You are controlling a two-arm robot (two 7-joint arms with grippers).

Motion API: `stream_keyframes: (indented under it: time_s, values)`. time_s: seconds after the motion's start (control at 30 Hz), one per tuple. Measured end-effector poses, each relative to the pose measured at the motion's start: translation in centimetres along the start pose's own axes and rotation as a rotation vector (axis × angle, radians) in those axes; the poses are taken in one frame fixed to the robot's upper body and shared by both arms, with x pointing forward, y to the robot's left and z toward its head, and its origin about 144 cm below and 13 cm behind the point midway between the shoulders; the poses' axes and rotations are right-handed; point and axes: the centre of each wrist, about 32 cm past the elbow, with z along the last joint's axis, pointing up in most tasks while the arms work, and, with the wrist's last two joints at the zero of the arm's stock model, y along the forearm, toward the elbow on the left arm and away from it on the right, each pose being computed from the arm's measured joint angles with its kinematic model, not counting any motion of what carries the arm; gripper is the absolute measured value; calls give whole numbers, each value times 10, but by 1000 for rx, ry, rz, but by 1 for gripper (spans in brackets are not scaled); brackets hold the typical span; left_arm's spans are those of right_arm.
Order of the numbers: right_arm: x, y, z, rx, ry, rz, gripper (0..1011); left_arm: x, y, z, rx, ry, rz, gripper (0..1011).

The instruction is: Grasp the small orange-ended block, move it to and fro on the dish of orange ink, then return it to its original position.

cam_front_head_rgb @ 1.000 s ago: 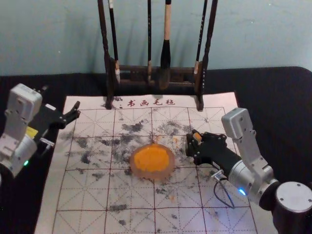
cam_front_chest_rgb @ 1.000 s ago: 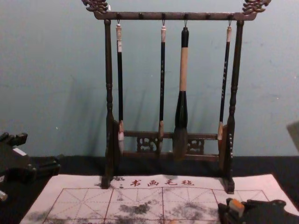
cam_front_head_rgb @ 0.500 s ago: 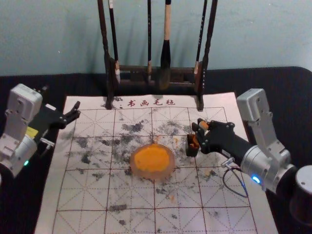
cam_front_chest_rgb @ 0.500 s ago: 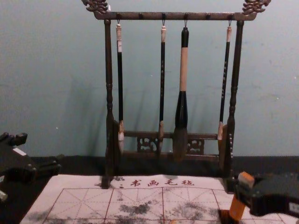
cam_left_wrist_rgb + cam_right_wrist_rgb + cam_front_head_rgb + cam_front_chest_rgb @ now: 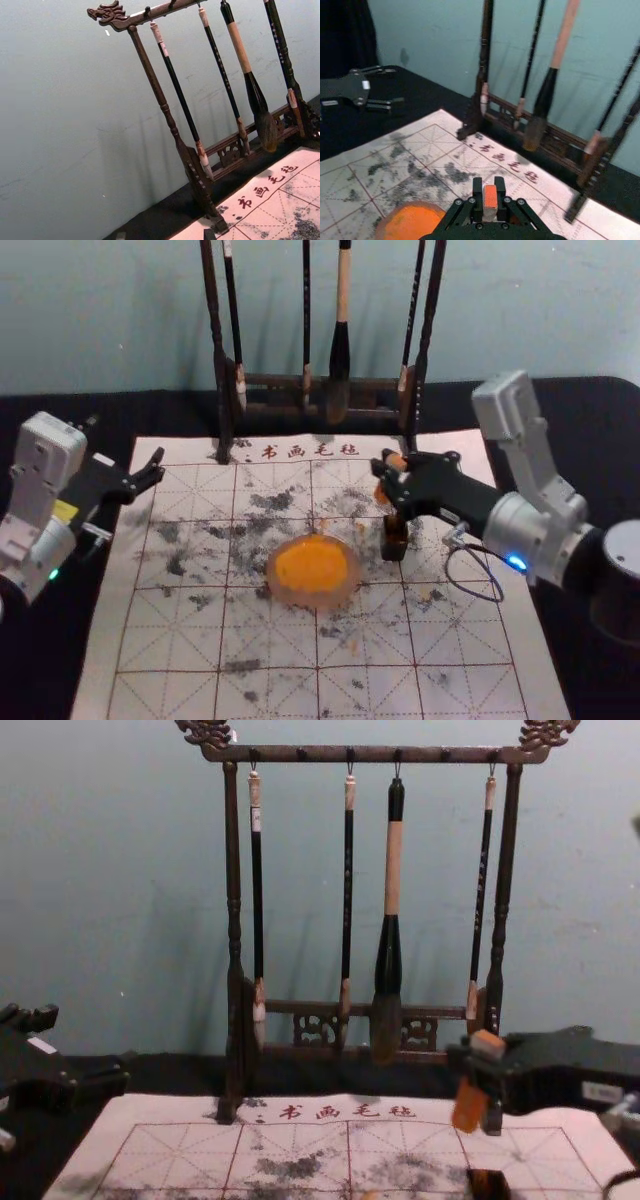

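Orange-ended block (image 5: 469,1108), its middle hidden by right pincer (image 5: 478,1066), above mat (image 5: 545,1145).

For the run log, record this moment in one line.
right gripper: shut on block | block: held clear of dark holder | ink dish: left of holder | left gripper: open, idle, far left

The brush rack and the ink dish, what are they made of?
The brush rack looks like dark, slightly shiny wood, with carved ends and shaped posts. The ink dish could be smooth glass or plastic: its rim looks partly see-through, but I can't tell which.
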Motion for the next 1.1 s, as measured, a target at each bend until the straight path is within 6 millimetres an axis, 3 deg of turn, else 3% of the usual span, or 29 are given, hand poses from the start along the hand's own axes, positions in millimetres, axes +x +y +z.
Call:
stream_keyframes:
  time_s: [0.57, 1.1]
  values:
    - [6, 56, 12, -79, 11, 215, 112, 0, 0, 0, 0, 0, 0, 1001]
    - [5, 77, 13, -174, -5, 324, 112, 0, 0, 0, 0, 0, 0, 1001]
